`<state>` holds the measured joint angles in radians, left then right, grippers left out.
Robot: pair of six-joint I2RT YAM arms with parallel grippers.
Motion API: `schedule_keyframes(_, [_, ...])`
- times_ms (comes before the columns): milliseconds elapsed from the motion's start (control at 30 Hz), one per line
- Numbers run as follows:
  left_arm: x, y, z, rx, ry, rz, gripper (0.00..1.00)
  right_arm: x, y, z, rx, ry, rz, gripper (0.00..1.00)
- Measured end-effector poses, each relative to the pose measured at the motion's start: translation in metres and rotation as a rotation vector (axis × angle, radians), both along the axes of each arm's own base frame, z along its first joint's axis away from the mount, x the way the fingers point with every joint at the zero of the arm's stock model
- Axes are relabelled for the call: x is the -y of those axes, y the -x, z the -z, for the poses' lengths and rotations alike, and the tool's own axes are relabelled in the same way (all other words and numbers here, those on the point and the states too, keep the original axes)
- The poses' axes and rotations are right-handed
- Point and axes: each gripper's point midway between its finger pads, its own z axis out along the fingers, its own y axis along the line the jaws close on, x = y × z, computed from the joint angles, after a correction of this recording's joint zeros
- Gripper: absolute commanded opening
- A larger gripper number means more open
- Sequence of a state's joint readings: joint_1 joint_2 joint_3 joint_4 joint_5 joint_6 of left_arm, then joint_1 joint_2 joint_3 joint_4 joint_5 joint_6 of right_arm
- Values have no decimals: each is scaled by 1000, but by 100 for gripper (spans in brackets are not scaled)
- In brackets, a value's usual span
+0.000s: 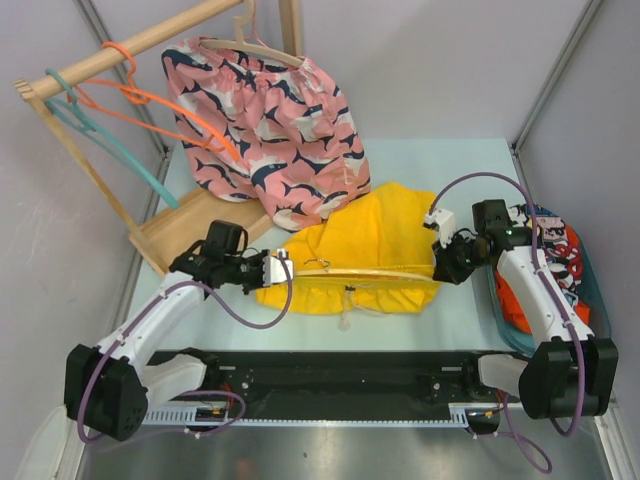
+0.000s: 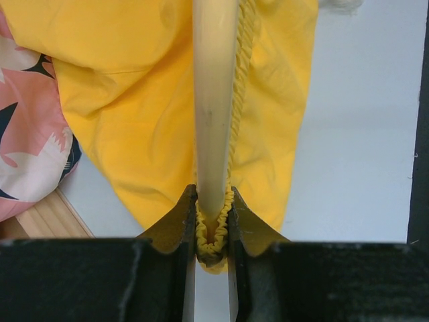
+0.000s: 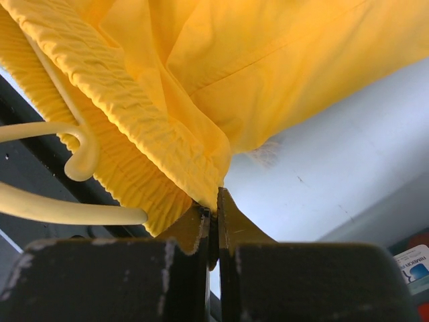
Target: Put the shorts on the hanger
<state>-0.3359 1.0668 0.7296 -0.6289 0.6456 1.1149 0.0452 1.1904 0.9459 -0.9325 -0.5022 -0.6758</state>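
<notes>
Crumpled yellow shorts (image 1: 370,235) lie on the table (image 1: 450,170), thin hanger (image 1: 370,271) (pale plastic) across them.

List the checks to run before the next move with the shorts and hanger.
1. Left gripper shut on waistband and hanger: ok.
2. Right gripper shut on the edge of the shorts: ok.
3. Hanger's right end inside the waistband: cannot tell.
4. Waistband stretched between the grippers: ok.
5. Pink shorts clear of the yellow ones: not ok, their edges meet in the top view.
</notes>
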Motion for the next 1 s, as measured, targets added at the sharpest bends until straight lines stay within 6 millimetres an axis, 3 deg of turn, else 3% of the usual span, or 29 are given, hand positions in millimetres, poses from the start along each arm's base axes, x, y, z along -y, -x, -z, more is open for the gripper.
schedule_keyframes(267, [1, -6, 8, -63, -12, -39, 0, 1, 4, 1, -7, 7, -15, 0])
schedule_keyframes(1000, [-1, -13, 3, -138, -10, -88, 0, 0, 10, 2, 17, -4, -12, 0])
